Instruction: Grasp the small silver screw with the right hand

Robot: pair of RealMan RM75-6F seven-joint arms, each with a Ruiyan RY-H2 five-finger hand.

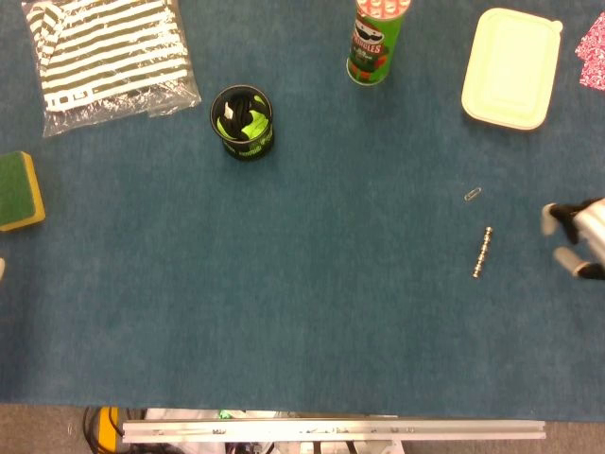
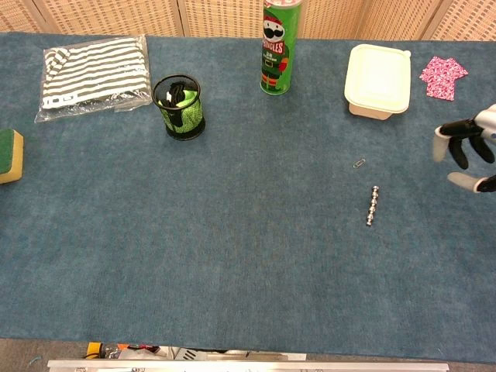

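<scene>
Screw [image 1: 483, 253] alone on cloth; right hand [image 2: 469, 151] near, fingers [image 2: 459, 129] spread, holding nothing; cream box [image 2: 377, 79] lidded

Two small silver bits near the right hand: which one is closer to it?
The long beaded silver screw, which lies level with the right hand. The tiny paperclip sits farther up the table, toward the cream lidded box.

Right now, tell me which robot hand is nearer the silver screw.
Right. The right robot hand sits at the frame's right edge, apart from the silver screw, fingers spread and empty. Of the left robot hand only a fingertip shows, at the head view's left edge.
</scene>
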